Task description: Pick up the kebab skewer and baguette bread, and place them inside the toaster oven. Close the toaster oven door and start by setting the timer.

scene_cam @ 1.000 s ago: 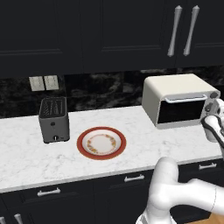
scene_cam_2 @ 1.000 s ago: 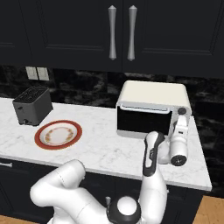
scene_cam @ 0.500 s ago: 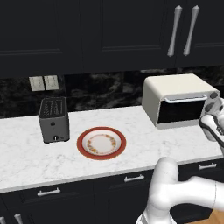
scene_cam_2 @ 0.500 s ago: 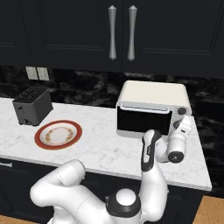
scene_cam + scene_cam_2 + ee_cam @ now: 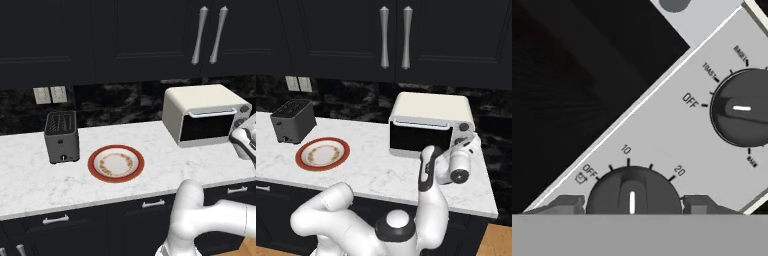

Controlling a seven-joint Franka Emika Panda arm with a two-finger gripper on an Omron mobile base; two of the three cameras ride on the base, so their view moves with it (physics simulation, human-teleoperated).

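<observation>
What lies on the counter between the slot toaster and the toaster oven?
In the left base view, one empty red-rimmed plate lies between the slot toaster and the toaster oven.

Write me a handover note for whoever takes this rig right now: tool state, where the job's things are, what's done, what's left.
Tool: jaws apart, one fingertip on either side of the dark round timer knob; whether they touch it cannot be told. Knob's white mark points at about 10.
Cream-white boxy toaster oven: on the marble counter, its dark glass door shut.
Red-rimmed round plate: bare, near the dark grey slot toaster.
Done: door closed. Skewer and bread are off the plate; the dark glass hides whether they are inside.
Left: confirm the timer is set, then release and back away.
</observation>
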